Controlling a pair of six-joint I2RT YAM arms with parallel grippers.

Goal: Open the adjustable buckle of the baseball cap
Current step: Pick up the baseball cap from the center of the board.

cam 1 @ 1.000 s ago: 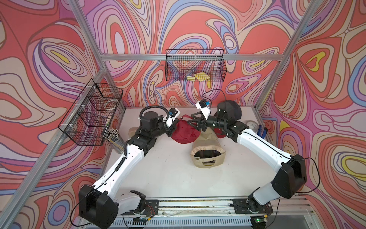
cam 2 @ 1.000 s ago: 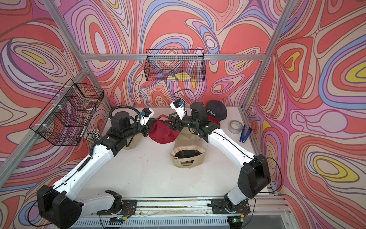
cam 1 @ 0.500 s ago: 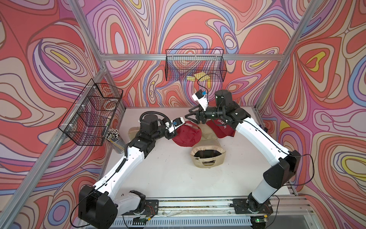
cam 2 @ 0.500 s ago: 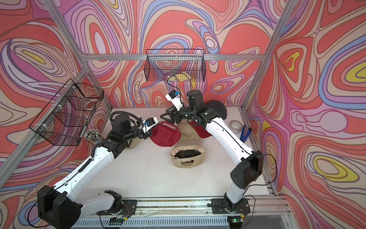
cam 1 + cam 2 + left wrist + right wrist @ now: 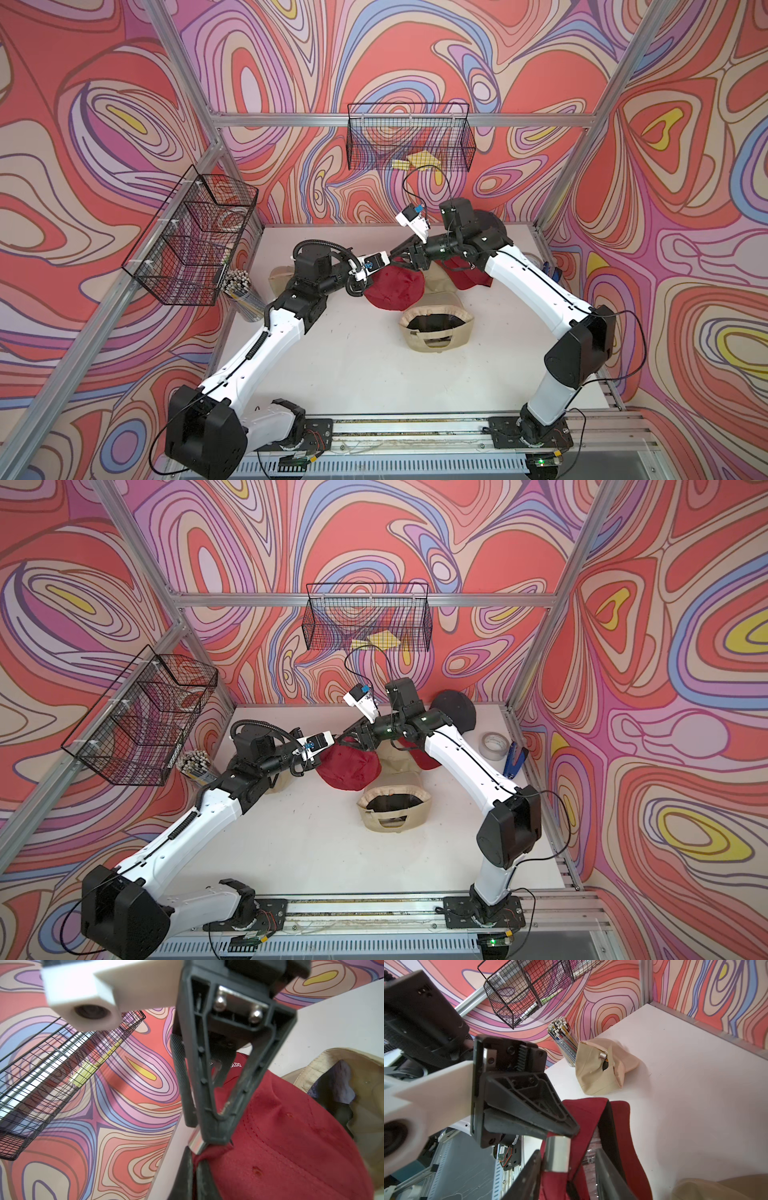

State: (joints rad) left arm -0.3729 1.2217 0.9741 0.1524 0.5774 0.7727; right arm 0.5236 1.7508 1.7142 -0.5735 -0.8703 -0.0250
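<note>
The red baseball cap point(image 5: 395, 286) sits toward the middle of the table's point(image 5: 353, 374) back edge. Its crown lies against a beige cap point(image 5: 436, 328), and its rear opening is raised between the two arms.

The left gripper point(image 5: 568, 1130) is clenched on a small fold of red fabric right beside the metal buckle point(image 5: 557, 1153). The right gripper point(image 5: 204, 1132) straddles the buckle and the strap point(image 5: 554, 1184) with its jaws standing apart. One finger lies close against the buckle, and the cap's dark inner band runs near the other. Whether either finger already presses on anything cannot be told.

The likeliest failure is that the right jaws close on the wrong layer. The strap, the inner band and some crinkled plastic lining all lie between them. A bite that takes in the band would tug the whole cap instead of feeding strap through the buckle.

The smooth buckle could also squirt sideways out of the closing fingers.

The left hold is shallow and at the fabric's edge, so a firm opposing pull may strip it free and drop the cap.

The two sets of fingertips are crowded almost together, so a small misalignment could knock one gripper against the other.

Any drag would probably shove the beige cap along too.
</note>
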